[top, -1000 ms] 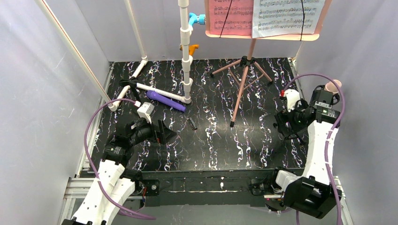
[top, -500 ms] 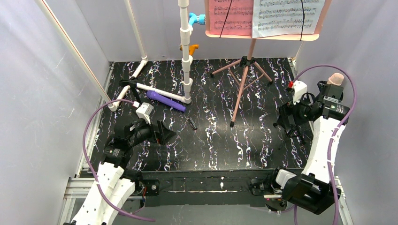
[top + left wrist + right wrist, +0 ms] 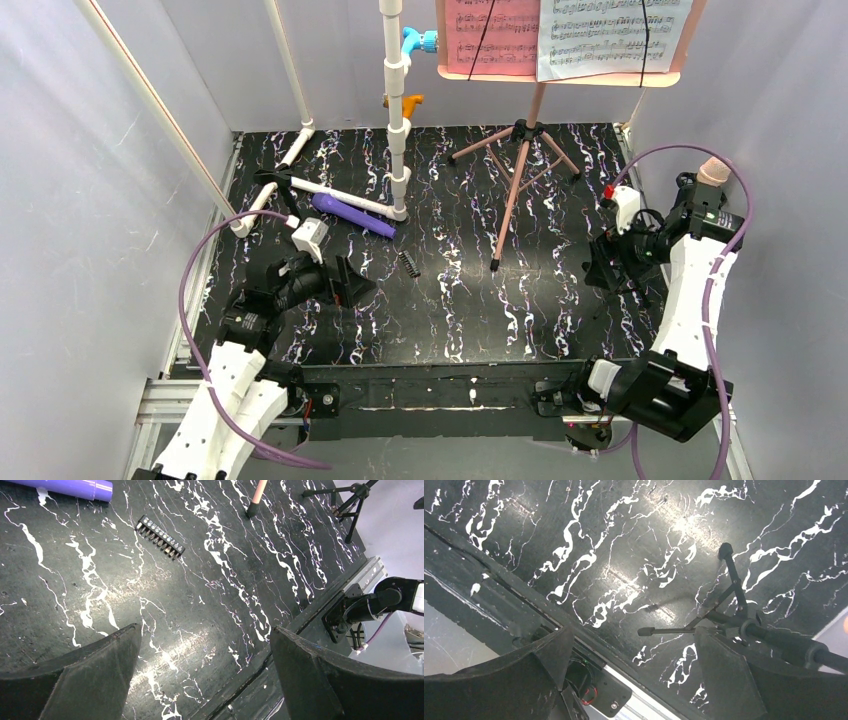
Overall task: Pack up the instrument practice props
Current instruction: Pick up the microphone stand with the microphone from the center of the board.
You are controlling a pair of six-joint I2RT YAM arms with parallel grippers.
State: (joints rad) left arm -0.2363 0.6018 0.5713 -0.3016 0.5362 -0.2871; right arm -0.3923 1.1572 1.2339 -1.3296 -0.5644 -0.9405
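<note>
Left arm (image 3: 225,385) and right arm (image 3: 688,290): white shells, black joints, one purple cable (image 3: 183,300) looped beside each. Fingers (image 3: 90,675) black, wedge-shaped, matte.

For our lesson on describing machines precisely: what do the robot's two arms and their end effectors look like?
The left arm and right arm have white shells, black joints and a looping purple cable each. The left end effector and right end effector each have two broad, matte black fingers.

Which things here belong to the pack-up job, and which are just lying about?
Job: music stand, sheet-music pages, purple tube, beige-pink tube.
Lying about: pipe frame, black clip, small black tripod (unsure).
</note>
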